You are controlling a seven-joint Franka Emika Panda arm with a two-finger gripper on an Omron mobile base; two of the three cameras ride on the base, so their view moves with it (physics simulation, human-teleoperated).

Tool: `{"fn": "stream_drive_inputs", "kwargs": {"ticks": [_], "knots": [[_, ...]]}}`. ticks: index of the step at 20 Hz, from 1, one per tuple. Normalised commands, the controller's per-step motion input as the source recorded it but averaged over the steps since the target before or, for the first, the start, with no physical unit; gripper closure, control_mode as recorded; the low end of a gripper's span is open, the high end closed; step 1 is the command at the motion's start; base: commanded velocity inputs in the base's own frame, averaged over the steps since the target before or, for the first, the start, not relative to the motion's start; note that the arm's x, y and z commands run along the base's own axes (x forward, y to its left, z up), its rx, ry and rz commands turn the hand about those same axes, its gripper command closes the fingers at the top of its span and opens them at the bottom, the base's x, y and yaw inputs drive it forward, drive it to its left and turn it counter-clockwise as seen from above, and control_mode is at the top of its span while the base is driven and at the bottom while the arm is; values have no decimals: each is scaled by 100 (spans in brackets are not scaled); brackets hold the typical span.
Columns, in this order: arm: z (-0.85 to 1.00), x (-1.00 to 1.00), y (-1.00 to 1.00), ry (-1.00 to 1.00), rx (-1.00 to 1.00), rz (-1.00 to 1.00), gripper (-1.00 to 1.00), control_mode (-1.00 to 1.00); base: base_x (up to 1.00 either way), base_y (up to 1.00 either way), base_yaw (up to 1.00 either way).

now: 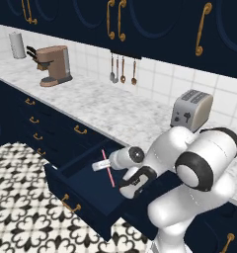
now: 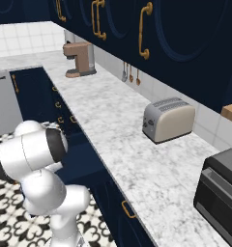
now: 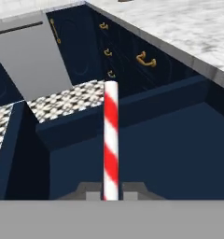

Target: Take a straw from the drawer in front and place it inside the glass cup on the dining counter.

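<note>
A navy kitchen with a patterned tile floor: nearest, the drawer (image 1: 86, 190) stands pulled open, and the gripper (image 3: 111, 193) is closed tight on the straw (image 3: 111, 140), holding it over the drawer's inside. Behind runs the marble worktop (image 1: 105, 106) with a toaster (image 1: 191, 110). Picking looks done; carrying to the cup remains.

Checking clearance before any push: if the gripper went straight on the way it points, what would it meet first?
Probably the drawer wall ahead; the gripper, shut on the straw, points at it, though depth is unclear.
</note>
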Motion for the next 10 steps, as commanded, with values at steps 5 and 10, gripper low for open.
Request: {"fn": "stream_drive_inputs", "kwargs": {"ticks": [5,10], "knots": [[100,15,0,0,12,0,100,-100,0,0,0],[100,22,-8,-1,3,0,100,-100,0,0,0]]}}
